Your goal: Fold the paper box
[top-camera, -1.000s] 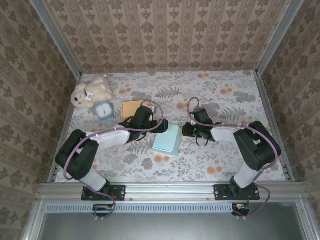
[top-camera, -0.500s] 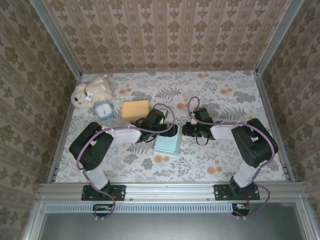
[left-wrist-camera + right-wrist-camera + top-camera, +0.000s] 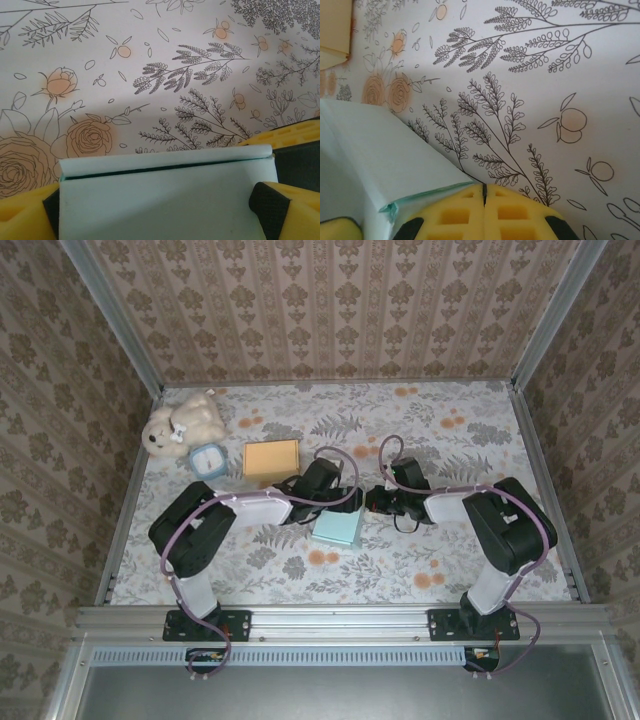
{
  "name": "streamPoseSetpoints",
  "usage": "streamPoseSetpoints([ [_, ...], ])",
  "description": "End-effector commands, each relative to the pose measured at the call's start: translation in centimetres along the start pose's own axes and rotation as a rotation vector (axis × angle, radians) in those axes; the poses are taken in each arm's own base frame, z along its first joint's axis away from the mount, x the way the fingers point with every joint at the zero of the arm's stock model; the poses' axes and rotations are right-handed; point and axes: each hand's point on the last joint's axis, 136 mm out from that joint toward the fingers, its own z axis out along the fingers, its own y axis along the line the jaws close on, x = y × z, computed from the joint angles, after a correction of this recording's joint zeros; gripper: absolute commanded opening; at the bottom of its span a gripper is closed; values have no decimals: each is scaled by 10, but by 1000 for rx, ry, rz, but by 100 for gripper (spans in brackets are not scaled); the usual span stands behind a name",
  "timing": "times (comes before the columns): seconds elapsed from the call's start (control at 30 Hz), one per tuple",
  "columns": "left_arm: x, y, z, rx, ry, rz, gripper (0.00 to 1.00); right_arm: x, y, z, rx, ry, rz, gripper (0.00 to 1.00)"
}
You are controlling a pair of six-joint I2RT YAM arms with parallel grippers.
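Note:
The paper box [image 3: 337, 528] is pale teal and lies flat on the flowered table, between the two arms. My left gripper [image 3: 334, 504] reaches over its far-left side. In the left wrist view the box [image 3: 165, 195] spans the whole gap of that open gripper [image 3: 160, 202], with one yellow finger [image 3: 22, 215] at each side; I cannot tell whether the pads press it. My right gripper [image 3: 373, 502] is shut, its tips [image 3: 484, 192] closed together and resting against the box's right edge [image 3: 375, 160], beside a thin raised flap.
A flat tan box [image 3: 272, 459] lies behind the left gripper and shows at the corner of the right wrist view [image 3: 332, 30]. A plush bear [image 3: 183, 424] and a small blue clock [image 3: 208, 460] sit at the far left. Patterned walls close in three sides.
My left arm has swung right, off the tan box, until its fingers straddle the teal box. The box has slid slightly right and nearer. The right gripper has stayed shut in place.

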Motion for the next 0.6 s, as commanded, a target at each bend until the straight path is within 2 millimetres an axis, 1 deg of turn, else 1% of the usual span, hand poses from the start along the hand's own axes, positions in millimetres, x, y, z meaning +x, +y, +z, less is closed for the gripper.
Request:
streamPoseSetpoints([
  [0.0, 5, -62, -5, 172, 33, 29, 94, 16, -5, 1, 6, 11, -27, 0],
  [0.13, -1, -52, -7, 109, 30, 22, 94, 9, -11, -18, 67, -56, -79, 0],
  [0.2, -4, -44, -7, 78, 29, 1, 94, 8, -11, -26, 89, -51, -90, 0],
  [0.27, -7, -36, -5, 58, 36, -25, 95, 8, -6, -33, 83, -46, -100, 0],
  [0.33, -9, -29, -4, 39, 44, -45, 95, 8, -3, -41, 79, -75, -111, 0],
  [0.43, -11, -18, -5, 5, 47, -67, 95, 10, -6, -56, 113, -110, -108, 0],
  [0.47, -12, -15, -7, -6, 43, -73, 96, 8, -3, -65, 113, -124, -113, 0],
  [0.57, -16, -9, -22, -18, 9, -84, 96, 9, 1, -81, 110, -169, -110, 0],
])
